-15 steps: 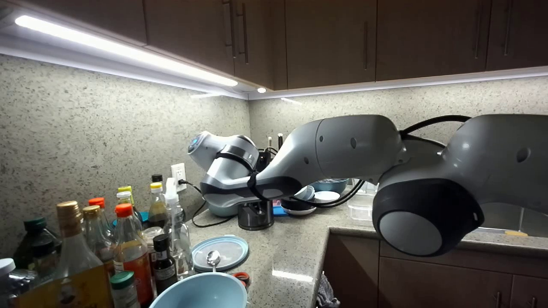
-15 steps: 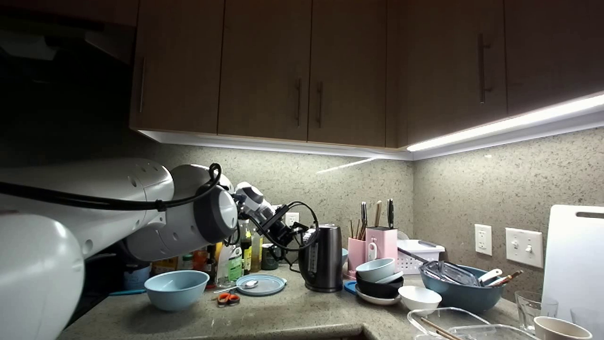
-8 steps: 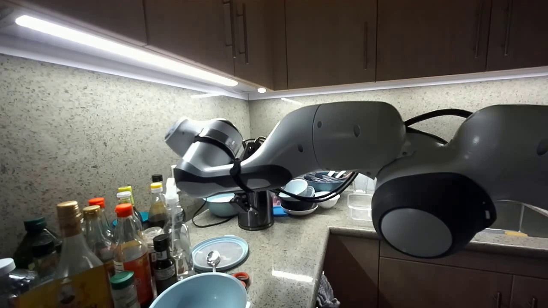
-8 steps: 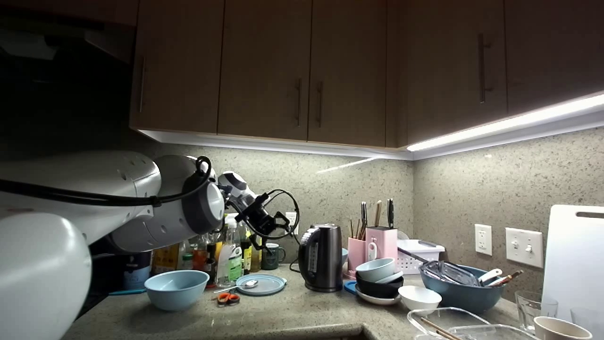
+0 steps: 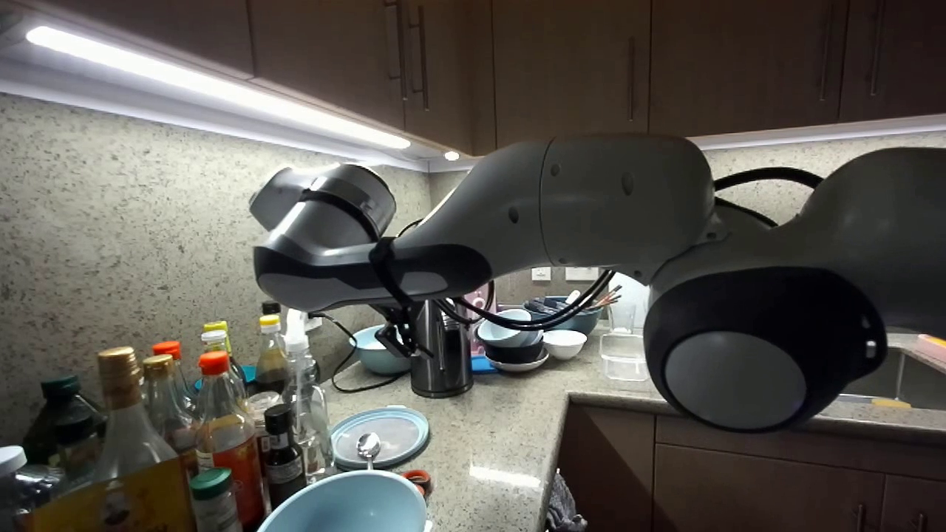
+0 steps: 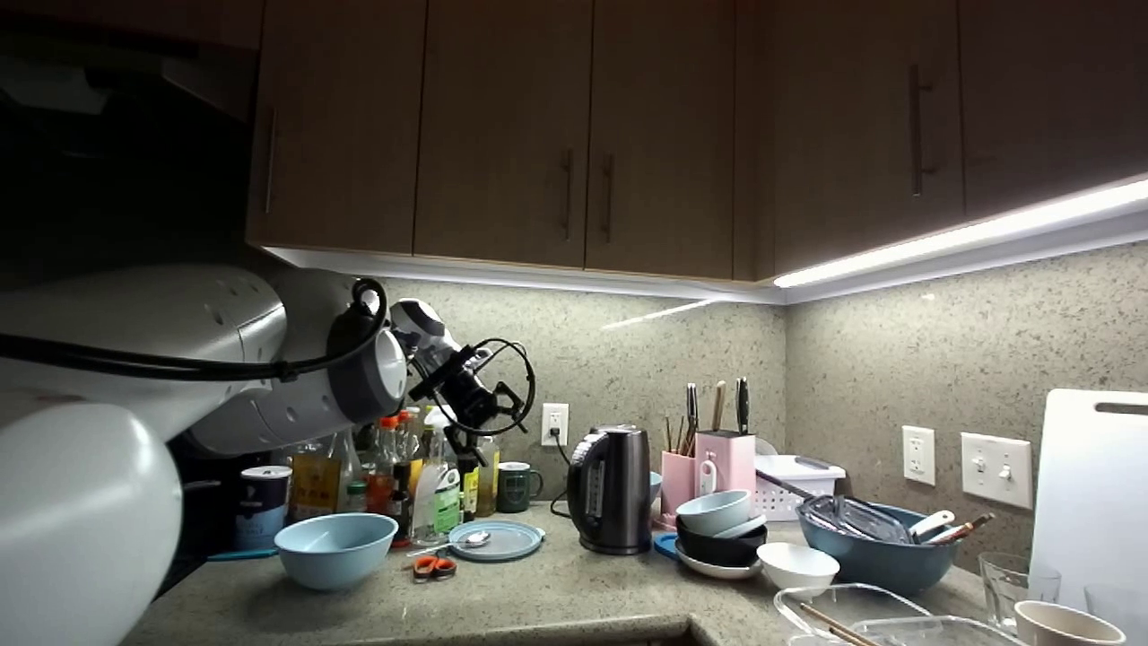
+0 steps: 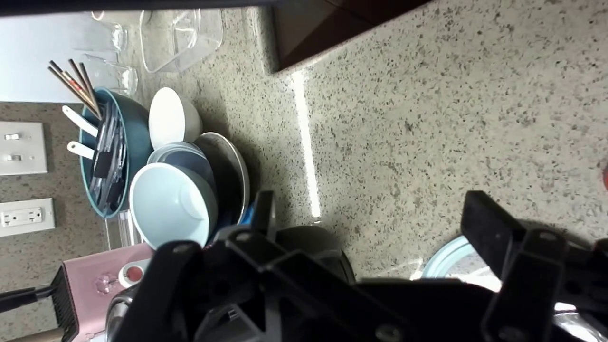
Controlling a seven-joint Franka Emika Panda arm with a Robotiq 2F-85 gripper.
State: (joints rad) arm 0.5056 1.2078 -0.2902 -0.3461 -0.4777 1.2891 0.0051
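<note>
got the gripper spread wide, aimed roughly at 5 o'clock in an exterior view. seeing the kettle near it at 4, upright on the counter, with its long axis pretty much vertical and handle toward 9.

Your speckled table carries a light-blue bowl, orange-handled scissors, a round lid, a kettle and a mug.
</note>
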